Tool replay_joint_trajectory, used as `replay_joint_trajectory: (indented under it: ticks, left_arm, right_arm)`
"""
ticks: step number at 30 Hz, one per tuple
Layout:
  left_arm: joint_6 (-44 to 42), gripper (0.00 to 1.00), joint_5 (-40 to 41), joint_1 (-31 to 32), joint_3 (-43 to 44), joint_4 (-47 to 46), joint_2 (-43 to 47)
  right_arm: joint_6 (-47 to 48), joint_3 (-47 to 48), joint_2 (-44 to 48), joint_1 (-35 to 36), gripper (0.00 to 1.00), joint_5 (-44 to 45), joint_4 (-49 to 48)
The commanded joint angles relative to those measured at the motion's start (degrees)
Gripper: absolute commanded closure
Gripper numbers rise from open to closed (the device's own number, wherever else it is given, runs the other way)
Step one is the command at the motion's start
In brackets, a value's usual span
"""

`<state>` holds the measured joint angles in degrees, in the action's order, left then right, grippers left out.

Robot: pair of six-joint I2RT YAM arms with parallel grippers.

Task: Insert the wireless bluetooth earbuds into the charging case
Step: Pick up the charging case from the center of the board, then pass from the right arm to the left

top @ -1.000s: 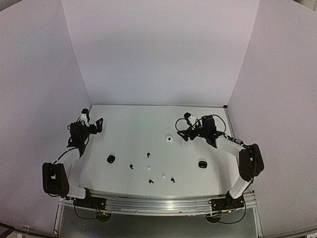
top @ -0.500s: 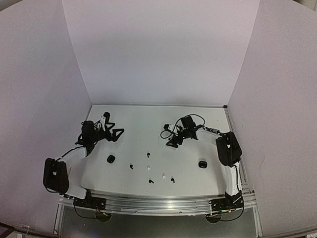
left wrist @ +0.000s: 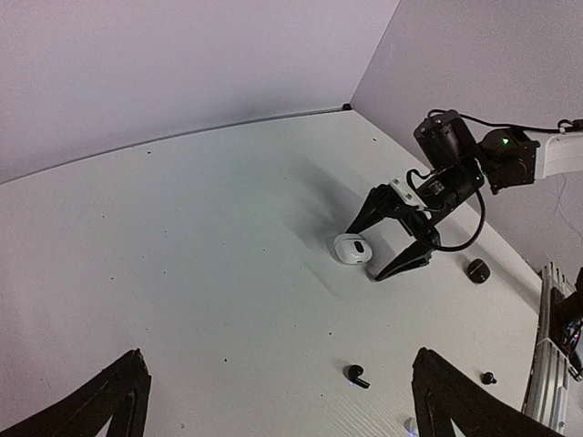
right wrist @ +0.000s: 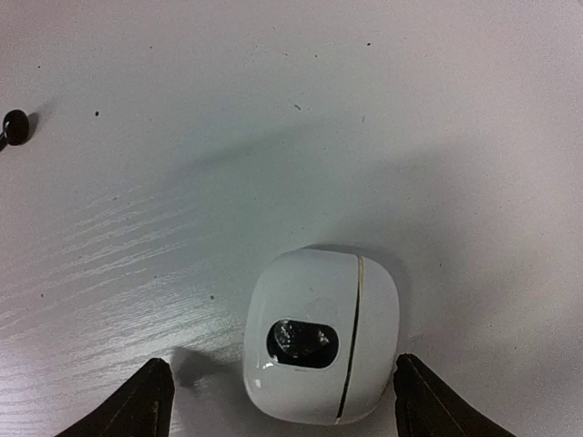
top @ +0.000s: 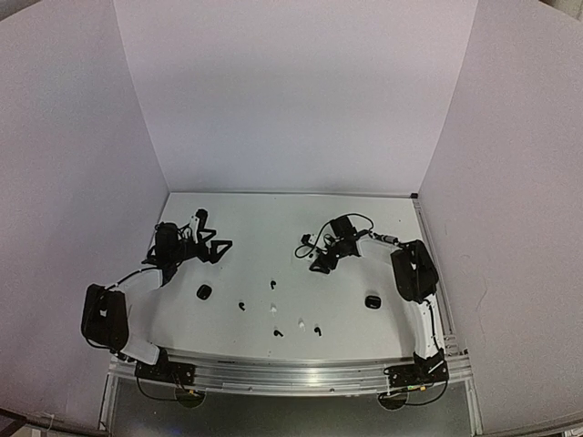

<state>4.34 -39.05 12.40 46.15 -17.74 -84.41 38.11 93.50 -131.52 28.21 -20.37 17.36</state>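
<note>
Step in hand: seizing the white charging case, centre-far. The right gripper straddles it, jaws wide, not touching (lid looks shut); next, close squarely on its sides. The left gripper hangs wide open at left, and the earbuds lie scattered nearer.

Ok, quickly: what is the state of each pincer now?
Left pincer: open, holding nothing.
Right pincer: open, astride the white charging case, not gripping it.
</note>
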Motion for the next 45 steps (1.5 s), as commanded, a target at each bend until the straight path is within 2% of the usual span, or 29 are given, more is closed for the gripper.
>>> replay_joint_trajectory:
  ticks: [1,4,7,11,15,22,25,28,31,33,36,39,45]
  left_arm:
    - [-0.7,0.00,-0.8,0.2,2.7,0.2,-0.5]
    - [-0.8,0.01,-0.8,0.2,2.6,0.3,-0.4]
    - [-1.1,0.00,-0.9,0.3,2.6,0.2,-0.4]
    - [-1.5,0.00,-1.2,0.3,2.8,0.3,-0.5]
    - [-1.6,0.00,-1.8,0.3,3.5,0.9,-0.6]
    - [-2.9,0.00,-5.6,0.3,8.7,7.2,-0.4]
    - [-4.8,0.00,-9.4,0.3,12.9,12.7,-0.6]
    - [-7.5,0.02,-16.3,0.3,17.3,18.0,-0.9]
    - [-9.8,0.11,-21.8,0.3,20.6,23.0,-1.2]
    - [-11.7,0.20,-23.9,0.3,23.0,26.3,-1.5]
    - [-13.9,0.29,-27.0,0.4,26.0,29.7,-2.0]
    - [-15.2,0.32,-28.3,0.9,27.9,30.8,-1.8]
    - [-15.7,0.37,-28.4,2.2,28.5,30.6,-1.5]
  right_arm:
    - [-1.3,3.4,-2.5,0.0,0.31,1.6,1.2]
    - [-1.6,4.1,-3.0,0.0,0.33,1.7,1.2]
    - [-1.5,4.6,-3.1,0.0,0.42,2.4,1.3]
    - [-0.7,4.7,-3.1,-0.1,0.60,2.1,1.5]
    - [0.0,5.0,-2.0,0.0,0.83,0.8,1.8]
    - [2.5,5.6,7.1,4.2,0.90,5.9,-0.4]
    - [4.0,3.0,12.9,8.5,0.93,9.9,-9.8]
    - [6.2,-1.5,17.5,12.3,1.00,13.3,-26.3]
    - [9.4,-2.7,18.5,15.7,1.00,17.2,-37.2]
    - [12.4,-1.4,17.9,18.0,1.00,19.2,-39.8]
    - [16.6,0.3,16.8,20.6,1.00,20.3,-42.6]
    - [18.9,1.7,15.6,22.1,1.00,21.8,-46.1]
    - [21.4,4.6,13.8,24.1,1.00,22.6,-47.0]
